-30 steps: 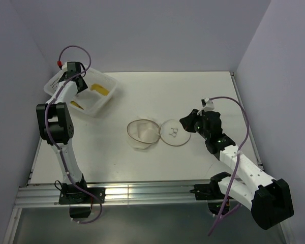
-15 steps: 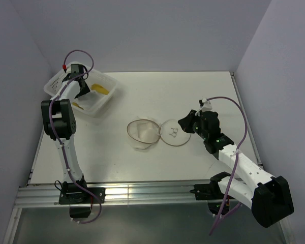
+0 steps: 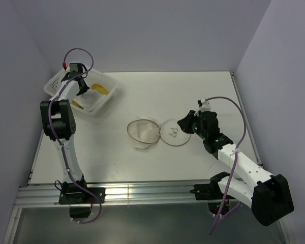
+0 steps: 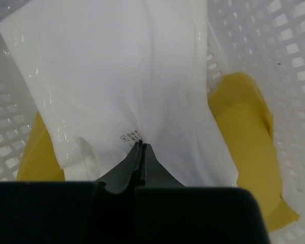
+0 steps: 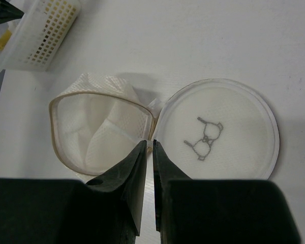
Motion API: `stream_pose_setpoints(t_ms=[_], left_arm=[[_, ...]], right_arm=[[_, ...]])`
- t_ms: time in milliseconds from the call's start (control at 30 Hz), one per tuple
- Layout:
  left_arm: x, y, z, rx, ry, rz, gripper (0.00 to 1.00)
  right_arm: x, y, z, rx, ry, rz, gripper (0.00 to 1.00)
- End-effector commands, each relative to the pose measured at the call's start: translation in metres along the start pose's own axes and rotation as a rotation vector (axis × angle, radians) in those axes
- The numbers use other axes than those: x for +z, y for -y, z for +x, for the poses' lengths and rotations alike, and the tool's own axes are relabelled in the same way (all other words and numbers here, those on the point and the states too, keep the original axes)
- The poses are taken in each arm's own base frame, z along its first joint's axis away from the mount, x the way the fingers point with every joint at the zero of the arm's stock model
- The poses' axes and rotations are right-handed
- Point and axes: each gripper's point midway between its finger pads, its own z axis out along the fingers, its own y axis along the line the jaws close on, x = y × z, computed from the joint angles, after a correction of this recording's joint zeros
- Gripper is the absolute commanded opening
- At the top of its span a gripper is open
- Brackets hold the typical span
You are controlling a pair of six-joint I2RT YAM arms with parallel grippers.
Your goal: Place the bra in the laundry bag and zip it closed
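1. Looking down from the top external camera, the laundry bag (image 3: 142, 133) lies open in the middle of the table (image 3: 157, 96), with its round lid (image 3: 175, 133) flat to its right. The left end effector (image 3: 82, 87) reaches into the white basket (image 3: 113, 90) at the far left, and the right end effector (image 3: 185, 123) hangs near the lid's right edge
2. Left wrist: the fingertips (image 4: 134, 155) are pressed together, pinching a fold of a glossy white sheet (image 4: 117, 66) that lies over a yellow piece (image 4: 244, 127) in the basket
3. Right wrist: the fingers (image 5: 137, 162) stand almost together with a thin slit between them; whether they nip anything I cannot tell. Beyond them the bag's tan hoop (image 5: 53, 127) meets the lid, which bears a small spectacles-like mark (image 5: 204, 138)
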Motion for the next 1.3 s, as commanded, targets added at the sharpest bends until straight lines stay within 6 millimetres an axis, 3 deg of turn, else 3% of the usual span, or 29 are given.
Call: stream_pose_setpoints(t_ms=[0,167,367,467,600,667,767,867,1000,1100,1233,1267], left_arm=[[-0.065,0.018,-0.076,-0.074,0.205,0.129,0.00],[-0.104,0.018,-0.097,-0.115,0.286,0.182,0.00],[-0.146,0.023,-0.104,-0.155,0.329,0.285,0.00],[-0.180,0.029,-0.109,-0.171,0.365,0.352,0.00],[-0.243,0.034,-0.110,-0.161,0.425,0.436,0.00],[-0.271,0.049,-0.097,-0.139,0.431,0.494,0.00],[-0.313,0.052,-0.082,-0.117,0.448,0.571,0.00],[-0.360,0.039,-0.068,-0.114,0.479,0.629,0.00],[-0.385,0.023,-0.037,-0.099,0.446,0.665,0.00],[-0.392,0.007,-0.002,-0.095,0.387,0.681,0.00],[-0.380,-0.009,0.051,-0.124,0.266,0.686,0.00],[-0.369,-0.014,0.077,-0.123,0.210,0.682,0.00]], right_arm=[[0.002,-0.012,-0.016,-0.028,0.044,-0.031,0.17],[0.000,-0.012,-0.018,-0.031,0.055,-0.027,0.17],[-0.001,-0.012,-0.018,-0.034,0.057,-0.022,0.17],[0.000,-0.012,-0.018,-0.036,0.057,-0.020,0.17],[0.000,-0.011,-0.018,-0.034,0.058,-0.016,0.17],[0.000,-0.009,-0.018,-0.037,0.060,-0.010,0.17],[0.000,-0.010,-0.017,-0.037,0.058,-0.010,0.17],[0.000,-0.010,-0.018,-0.038,0.061,-0.008,0.17],[-0.001,-0.008,-0.019,-0.041,0.066,0.003,0.17],[0.000,-0.006,-0.019,-0.044,0.065,0.013,0.17],[0.001,-0.005,-0.018,-0.046,0.062,0.019,0.17],[0.002,-0.006,-0.018,-0.050,0.061,0.018,0.17]])
